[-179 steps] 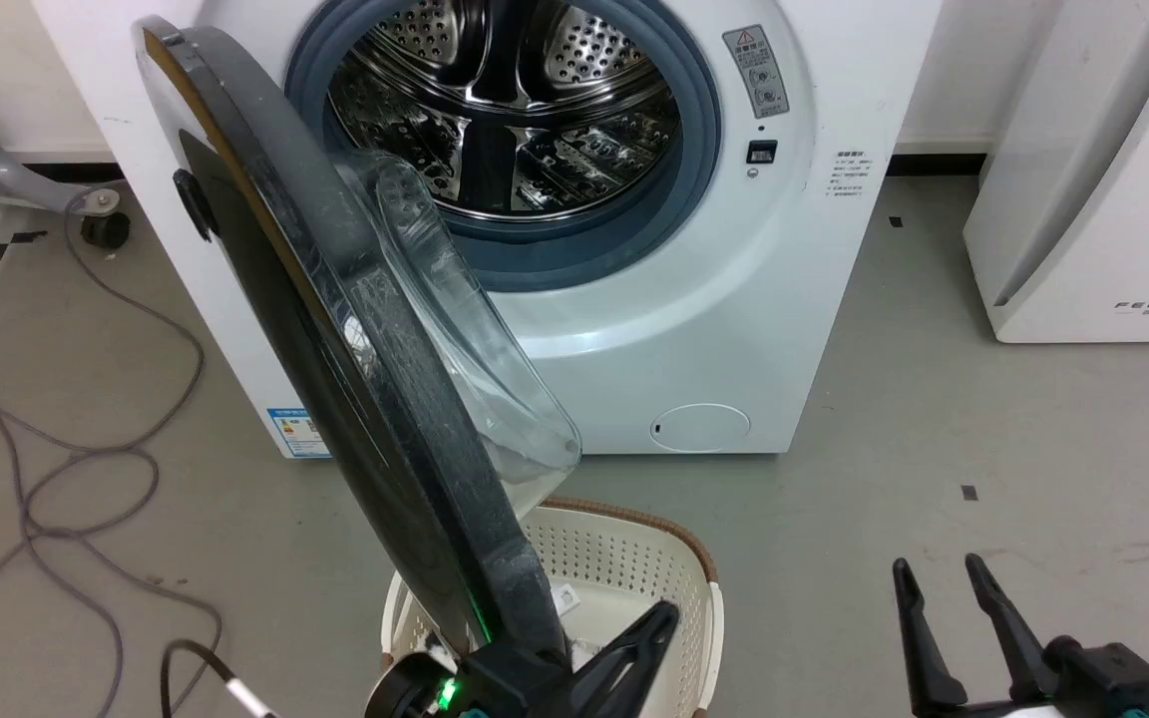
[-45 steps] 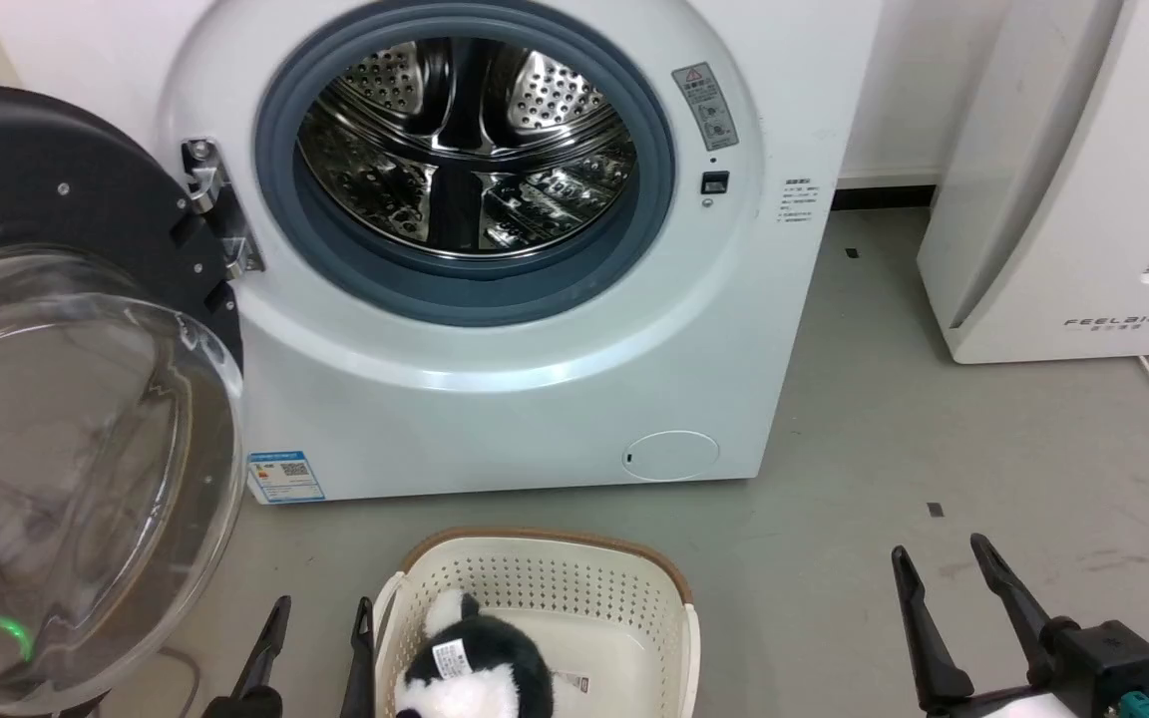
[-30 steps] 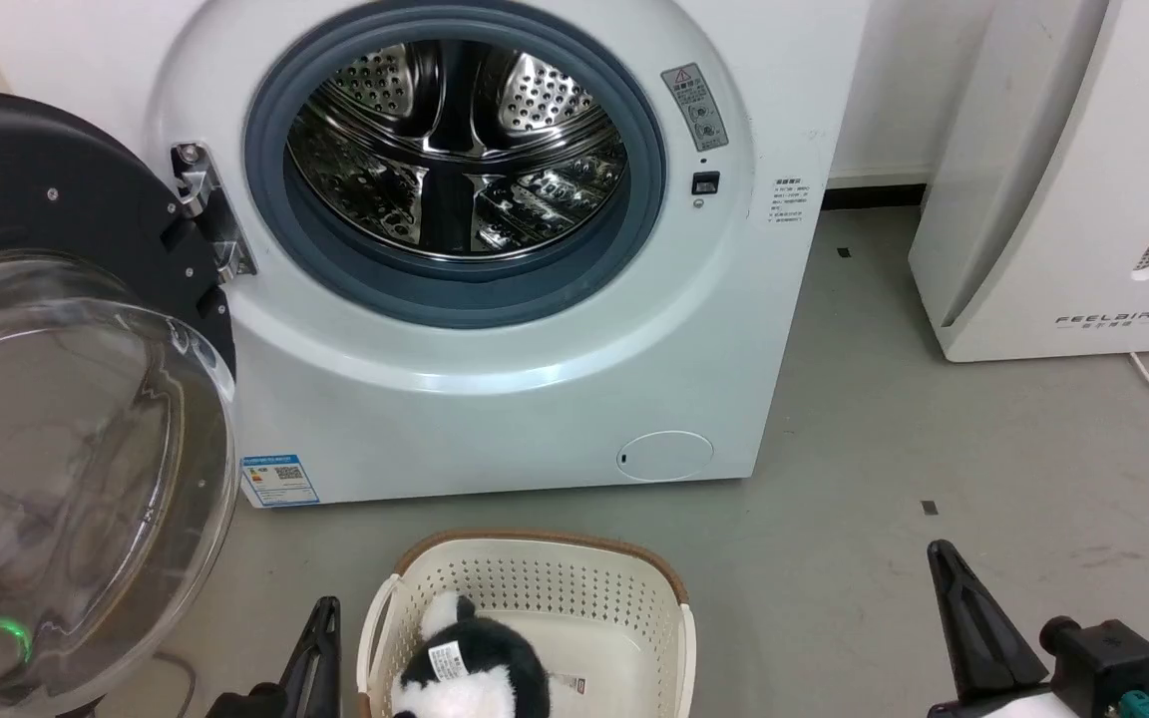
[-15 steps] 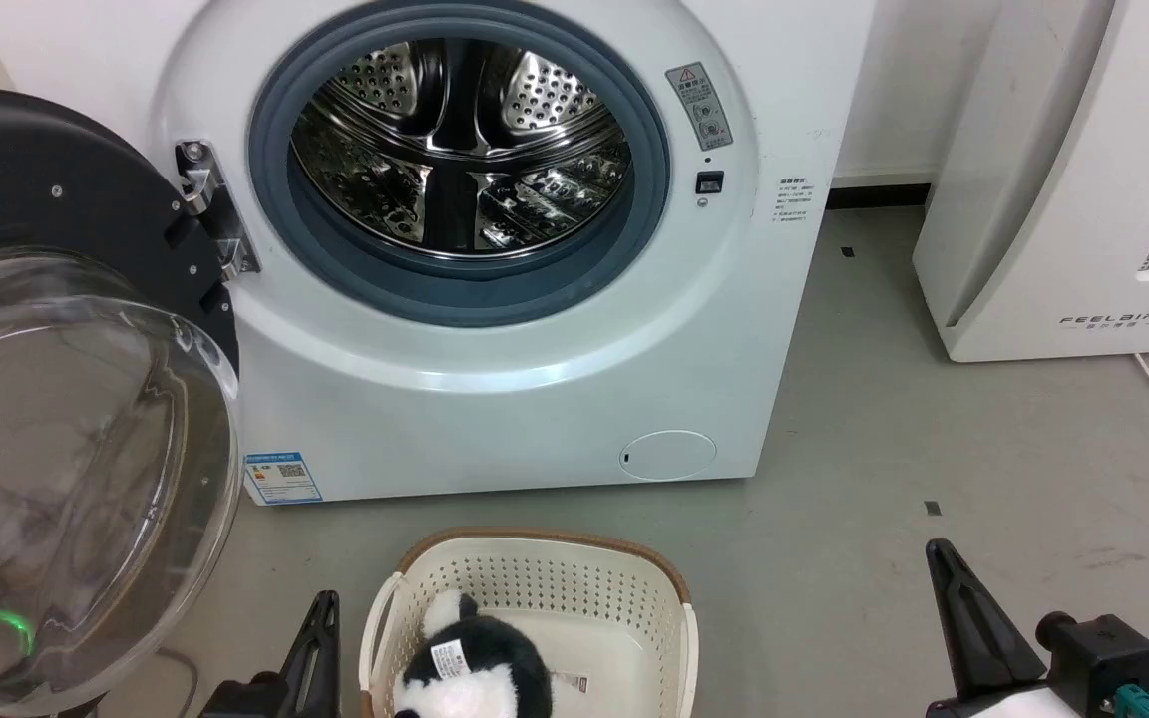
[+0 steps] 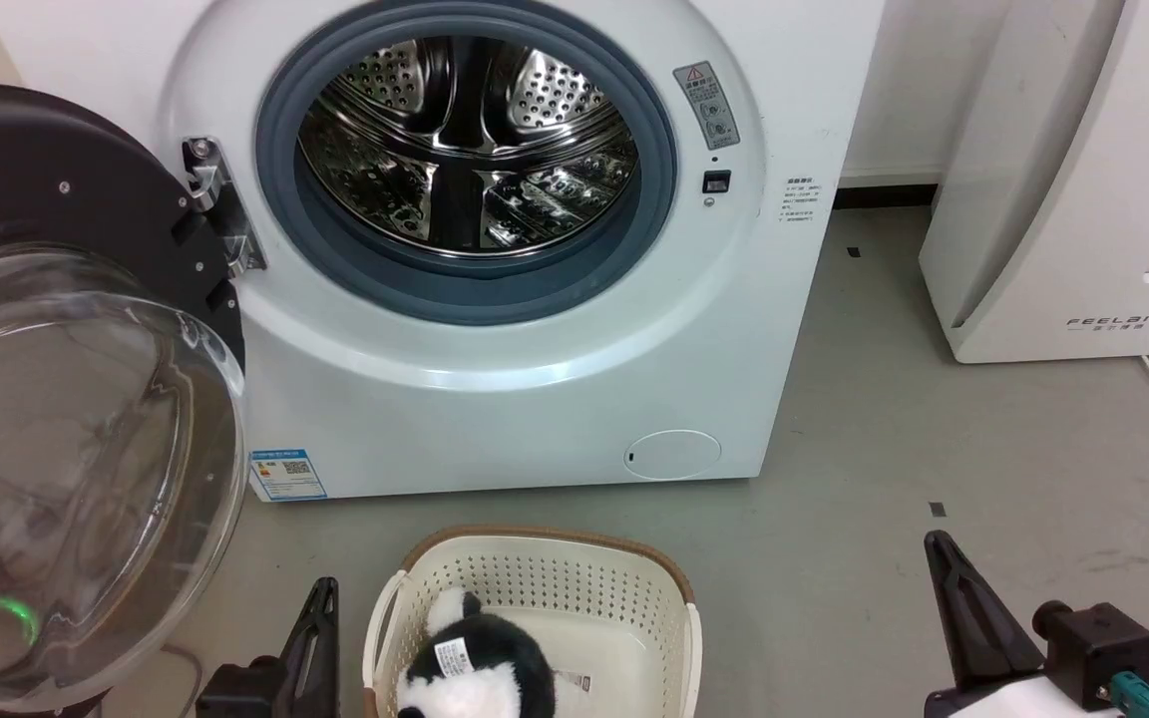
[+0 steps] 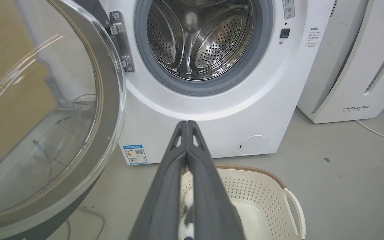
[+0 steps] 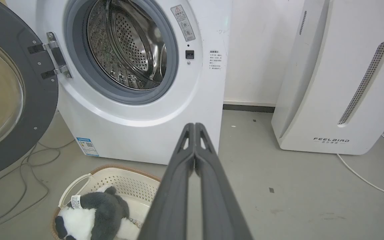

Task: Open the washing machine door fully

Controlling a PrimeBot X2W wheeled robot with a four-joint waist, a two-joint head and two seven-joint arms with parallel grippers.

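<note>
The washing machine door (image 5: 56, 179), a glossy black disc with a bulging clear glass bowl (image 5: 86, 459), stands swung far out to the left of the white washer (image 5: 535, 379) on its metal hinge (image 5: 220, 214). The steel drum (image 5: 465, 140) is fully exposed. My left gripper (image 5: 323, 590) sits low beside the basket, shut on nothing and apart from the door. My right gripper (image 5: 937, 543) is low at the right over the floor, also shut and empty. The left wrist view has the door (image 6: 108, 100) to the left of my shut fingertips (image 6: 187, 124); the right wrist view has the door (image 7: 42, 86) at far left.
A cream perforated basket (image 5: 545, 546) holding a black-and-white plush panda (image 5: 480, 663) stands on the floor before the washer. A white appliance (image 5: 1063, 199) with a grey stripe stands to the right. The small round filter cap (image 5: 672, 454) is low on the washer. Cables (image 7: 22, 166) lie under the door.
Six seconds ago the door stood half open with my left gripper at its edge; now it is swung wide. Both grippers went from open to shut within the last 1.5 s.
</note>
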